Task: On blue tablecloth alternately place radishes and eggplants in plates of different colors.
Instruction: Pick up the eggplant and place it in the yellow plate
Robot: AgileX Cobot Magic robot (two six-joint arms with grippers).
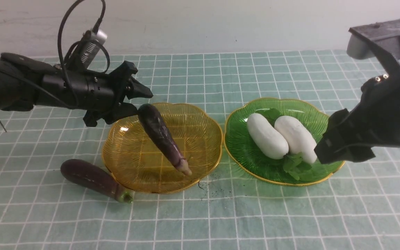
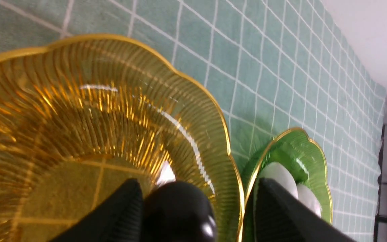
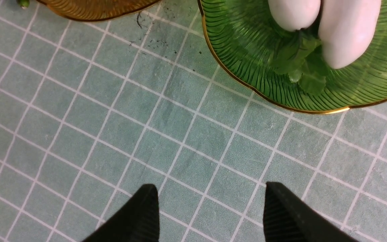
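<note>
We find both radishes in the green plate beyond the right gripper (jaws spread, empty), one eggplant loose between the left gripper parted jaws with its tip in the amber plate, and the second eggplant still on the blue tablecloth.

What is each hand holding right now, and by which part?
Nothing gripped. The left hand stands open around the dark purple eggplant at its blunt end; the right hand is empty.
</note>
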